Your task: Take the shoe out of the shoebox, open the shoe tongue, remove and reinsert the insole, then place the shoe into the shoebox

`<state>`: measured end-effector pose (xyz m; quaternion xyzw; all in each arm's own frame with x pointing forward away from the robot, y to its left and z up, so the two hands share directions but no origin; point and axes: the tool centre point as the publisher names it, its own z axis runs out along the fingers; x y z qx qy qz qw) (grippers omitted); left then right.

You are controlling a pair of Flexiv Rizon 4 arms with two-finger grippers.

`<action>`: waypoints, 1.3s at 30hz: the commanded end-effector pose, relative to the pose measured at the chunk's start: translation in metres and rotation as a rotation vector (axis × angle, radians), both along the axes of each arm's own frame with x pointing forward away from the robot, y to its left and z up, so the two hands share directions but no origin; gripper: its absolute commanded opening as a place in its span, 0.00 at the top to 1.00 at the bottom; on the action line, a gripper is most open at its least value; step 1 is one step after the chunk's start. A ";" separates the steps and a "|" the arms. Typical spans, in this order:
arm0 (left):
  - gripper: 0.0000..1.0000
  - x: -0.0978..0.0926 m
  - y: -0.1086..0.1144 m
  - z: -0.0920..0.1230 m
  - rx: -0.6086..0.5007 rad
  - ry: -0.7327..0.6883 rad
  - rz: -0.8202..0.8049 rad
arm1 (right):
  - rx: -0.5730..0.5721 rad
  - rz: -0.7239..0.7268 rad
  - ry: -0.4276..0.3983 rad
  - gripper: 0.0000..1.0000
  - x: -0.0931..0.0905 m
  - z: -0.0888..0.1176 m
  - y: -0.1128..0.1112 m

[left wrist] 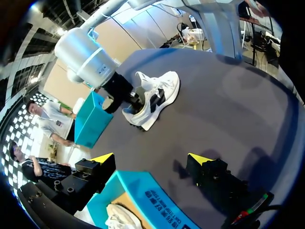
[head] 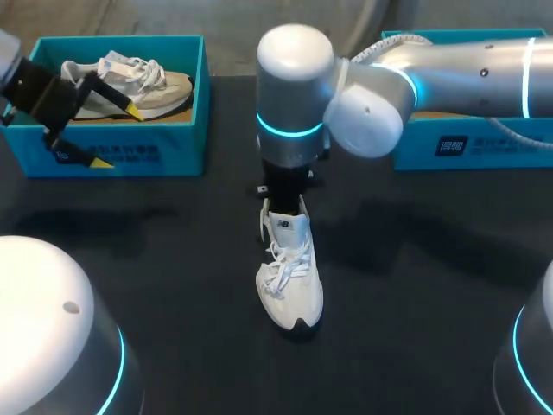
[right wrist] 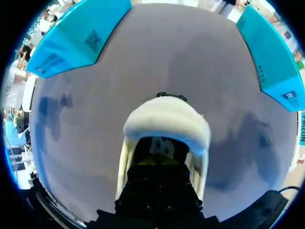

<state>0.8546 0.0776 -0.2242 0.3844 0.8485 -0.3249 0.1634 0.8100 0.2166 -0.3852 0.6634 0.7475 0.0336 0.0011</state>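
Observation:
A white shoe (head: 290, 275) lies on the dark table, toe towards the front edge. My right arm reaches to the middle, and its gripper (head: 289, 201) stands straight above the shoe's opening. In the right wrist view that gripper (right wrist: 159, 160) is shut, its fingers down inside the shoe (right wrist: 167, 125); what they touch is hidden. The left wrist view shows the same gripper (left wrist: 135, 100) at the heel end of the shoe (left wrist: 155, 95). My left gripper (head: 117, 136) is open at the front wall of the left blue shoebox (head: 130, 157), holding nothing (left wrist: 151, 158).
A second, grey and white shoe (head: 130, 82) rests inside the left shoebox (left wrist: 157, 200). Another blue box (head: 467, 143) stands at the back right, under my right arm. Both boxes (right wrist: 81, 33) (right wrist: 271, 57) flank the table's far edge.

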 end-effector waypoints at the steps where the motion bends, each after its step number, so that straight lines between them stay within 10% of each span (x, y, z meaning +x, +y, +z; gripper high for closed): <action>1: 0.00 0.000 0.004 0.000 -0.001 -0.011 0.013 | -0.009 0.018 0.062 1.00 -0.004 0.020 -0.005; 24: 0.00 0.028 0.014 -0.013 0.002 0.003 0.092 | -0.086 0.061 0.338 1.00 -0.040 0.033 -0.003; 26: 0.00 0.028 0.014 -0.013 0.002 0.003 0.092 | -0.078 0.051 0.345 0.64 -0.042 0.035 -0.004; 29: 0.00 0.028 0.014 -0.013 0.002 0.003 0.092 | -0.073 0.033 0.348 0.52 -0.043 0.039 -0.004; 30: 0.00 0.028 0.014 -0.013 0.002 0.003 0.092 | -0.069 0.019 0.353 0.15 -0.043 0.040 -0.003; 31: 0.00 0.028 0.014 -0.013 0.002 0.003 0.092 | -0.067 0.019 0.356 0.00 -0.044 0.041 -0.003; 39: 0.00 0.028 0.014 -0.013 0.002 0.003 0.092 | -0.056 -0.011 0.366 0.00 -0.043 0.038 -0.003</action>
